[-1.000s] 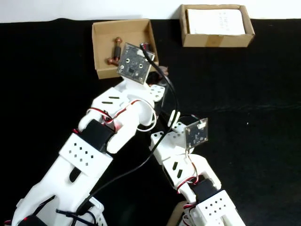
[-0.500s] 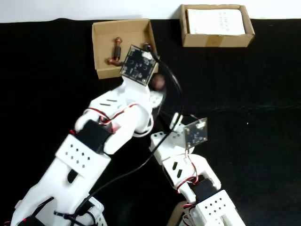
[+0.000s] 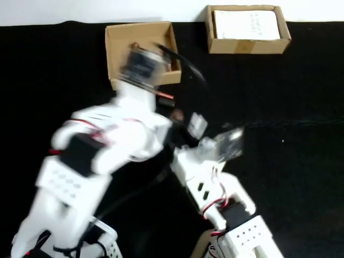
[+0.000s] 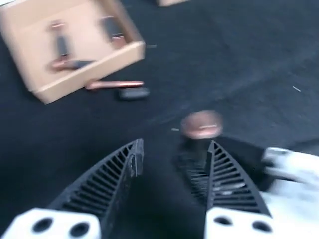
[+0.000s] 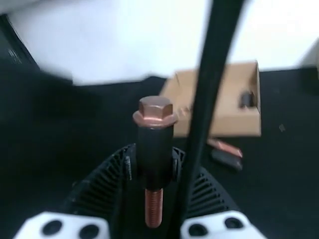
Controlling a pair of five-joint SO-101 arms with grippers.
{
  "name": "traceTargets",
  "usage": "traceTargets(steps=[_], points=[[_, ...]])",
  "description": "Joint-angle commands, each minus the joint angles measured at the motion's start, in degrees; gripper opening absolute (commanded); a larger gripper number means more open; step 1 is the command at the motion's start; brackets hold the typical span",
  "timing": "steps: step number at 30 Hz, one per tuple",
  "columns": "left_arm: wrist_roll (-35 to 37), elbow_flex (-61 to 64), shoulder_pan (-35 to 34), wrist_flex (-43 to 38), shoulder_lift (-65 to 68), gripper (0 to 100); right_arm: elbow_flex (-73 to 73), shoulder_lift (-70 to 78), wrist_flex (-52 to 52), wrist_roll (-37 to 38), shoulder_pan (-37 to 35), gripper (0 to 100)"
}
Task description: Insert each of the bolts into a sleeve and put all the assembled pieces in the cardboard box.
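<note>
Overhead, high view: the cardboard box [image 3: 110,54] is set at the far side of the table [image 3: 301,161] and is partly overlapped by the left arm [image 3: 107,145]; a loose bolt [image 3: 164,95] lies just outside its near wall.
Left wrist view: the left gripper [image 4: 172,159] is spread wide and nothing is held; assembled pieces [image 4: 61,46] are seen lying in the box; a loose sleeve [image 4: 133,93] lies just beside the loose bolt.
Right wrist view: the right gripper [image 5: 152,172] is clamped on a sleeve [image 5: 154,149] with a bolt [image 5: 155,113] seated through it, upright; a black cable [image 5: 209,89] crosses close in front.
Hazard, cable: the held piece could be snagged or tilted if it is carried boxward through the cable.
Hazard, crowding: the loose parts could be knocked away by either arm, since both work near the box wall.
</note>
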Motion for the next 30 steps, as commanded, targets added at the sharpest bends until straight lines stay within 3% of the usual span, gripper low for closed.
traceTargets(steps=[1,6,11,15,20,30], points=[[-0.44,-5.58,-8.75,3.52,-2.24,21,-15.25,10.68,0.92,-1.32,-0.04,0.6],[-0.44,-2.51,-18.95,4.04,-9.63,21,-31.34,34.77,0.84,-1.14,-0.04,0.6],[-2.20,12.97,-28.79,2.37,-16.66,21,-50.86,58.95,0.57,1.32,1.54,0.6],[-7.65,25.27,-34.59,-1.14,-22.37,21,-66.33,77.49,-7.08,4.57,4.26,0.6],[-8.09,38.11,-38.11,-7.21,-28.18,21,-85.14,98.15,-13.76,7.74,5.32,0.6],[-8.00,54.73,-40.66,-18.29,-29.67,21,-116.79,131.56,-13.67,7.82,5.41,0.6]])
